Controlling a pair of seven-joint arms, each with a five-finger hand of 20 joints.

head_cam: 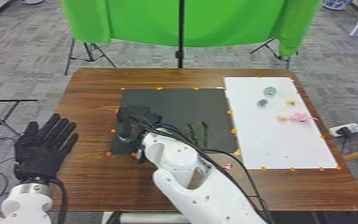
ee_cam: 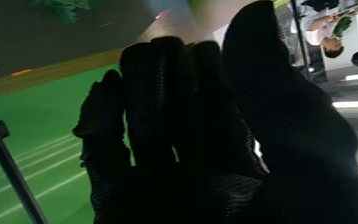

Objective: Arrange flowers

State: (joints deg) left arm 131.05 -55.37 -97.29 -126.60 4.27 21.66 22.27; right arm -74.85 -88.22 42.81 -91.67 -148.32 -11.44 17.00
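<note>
In the head view, my right hand is over the left part of the black mat. Thin green stems lie on the mat to its right. On the white sheet are a pink flower, a small yellow one, a pale green one and a dark bluish one. My left hand is open, fingers spread, at the table's left edge. In the right wrist view, my right hand has partly curled fingers, holding nothing visible; green leaves are beyond them.
The brown wooden table carries orange tape marks around the mat and sheet. A small pinkish piece is beside my right forearm. Behind the table stands a green cloth with a black pole.
</note>
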